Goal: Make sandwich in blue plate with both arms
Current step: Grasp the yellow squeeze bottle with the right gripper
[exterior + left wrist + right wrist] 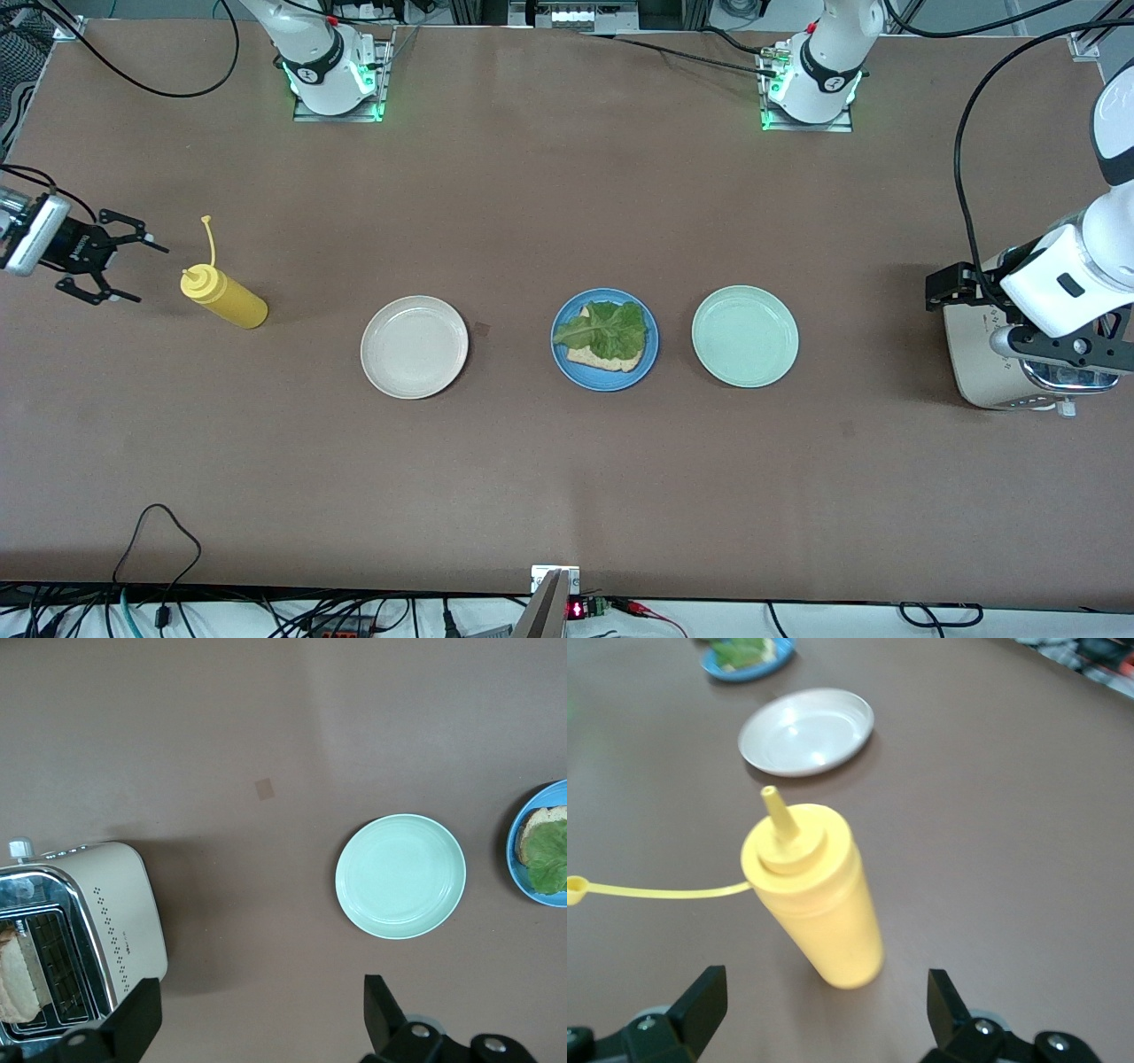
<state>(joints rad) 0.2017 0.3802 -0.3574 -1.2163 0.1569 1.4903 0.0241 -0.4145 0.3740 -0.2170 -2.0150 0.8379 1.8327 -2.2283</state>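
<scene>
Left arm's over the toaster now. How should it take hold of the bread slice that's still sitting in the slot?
Grip the bread slice by its top edge, the only part that may clear the toaster slot, coming straight down from above. It stands on edge between the slot walls, so I would put one finger on each flat face. The left gripper is open above the toaster and would need to shift over the slot first.

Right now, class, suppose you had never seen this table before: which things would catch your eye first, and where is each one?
The round sky-blue plate in the middle of the row of three plates, holding one slice of toasted bread under a crinkled green lettuce leaf, stands out first. Next comes the upright yellow squeeze bottle at the right arm's end, with the right gripper open beside it. The left gripper hangs open over the cream toaster.
</scene>
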